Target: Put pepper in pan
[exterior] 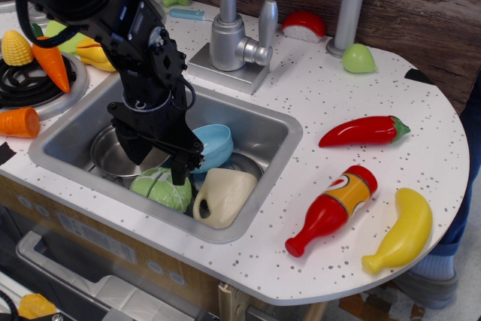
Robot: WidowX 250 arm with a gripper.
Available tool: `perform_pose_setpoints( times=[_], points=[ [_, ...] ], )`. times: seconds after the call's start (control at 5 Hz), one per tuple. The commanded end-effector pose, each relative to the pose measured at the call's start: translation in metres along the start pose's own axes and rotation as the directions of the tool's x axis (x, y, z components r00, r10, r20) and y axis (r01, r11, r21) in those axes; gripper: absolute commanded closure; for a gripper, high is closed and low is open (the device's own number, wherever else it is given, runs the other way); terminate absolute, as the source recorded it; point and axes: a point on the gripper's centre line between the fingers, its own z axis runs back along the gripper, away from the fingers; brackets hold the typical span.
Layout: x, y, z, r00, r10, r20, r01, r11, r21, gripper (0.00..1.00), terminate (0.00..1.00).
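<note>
The black claw (159, 157) hangs inside the steel sink (270, 122), its fingers pointing down among the sink's contents; its lower tip lies just above the green cabbage-like vegetable (162, 189), and whether it touches that vegetable or the pan cannot be told. The gap between the fingers is hidden by the claw's own dark body, so its opening cannot be judged, and nothing is visibly held. The sink contains one pan (113, 155), shiny and round, at its left end and partly behind the claw; one light blue bowl (214, 144) right of the claw; and one cream jug (223, 196) lying on its side beside the green vegetable. One pepper (364, 131) lies on the white speckled desk (316, 88), right of the sink and well apart from the pan; its long axis runs nearly left to right, slightly tilted, with the pointed red tip toward the sink and the green stem cap away from it. In front of the pepper lie one red ketchup bottle (331, 210) and one yellow banana (400, 231). Behind the sink stands one grey faucet (229, 31).
</note>
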Motion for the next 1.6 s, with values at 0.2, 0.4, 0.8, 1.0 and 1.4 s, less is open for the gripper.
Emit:
perform_pose_setpoints(
  times=[0.2, 0.4, 0.8, 1.0, 1.4],
  points=[
    [0.04, -0.013, 0.018, 0.991, -0.133, 0.014, 0.133, 0.991, -0.033, 0.0, 0.0],
    [0.061, -0.028, 0.034, 0.961, -0.269, 0.057, 0.271, 0.962, -0.04, 0.0, 0.0],
    [0.091, -0.087, 0.051, 0.883, -0.463, 0.073, 0.466, 0.884, -0.039, 0.0, 0.0],
    [0.105, -0.124, 0.053, 0.867, -0.482, 0.126, 0.493, 0.868, -0.067, 0.0, 0.0],
    [0.136, -0.156, 0.033, 0.838, -0.516, 0.176, 0.533, 0.844, -0.063, 0.0, 0.0]
  ],
)
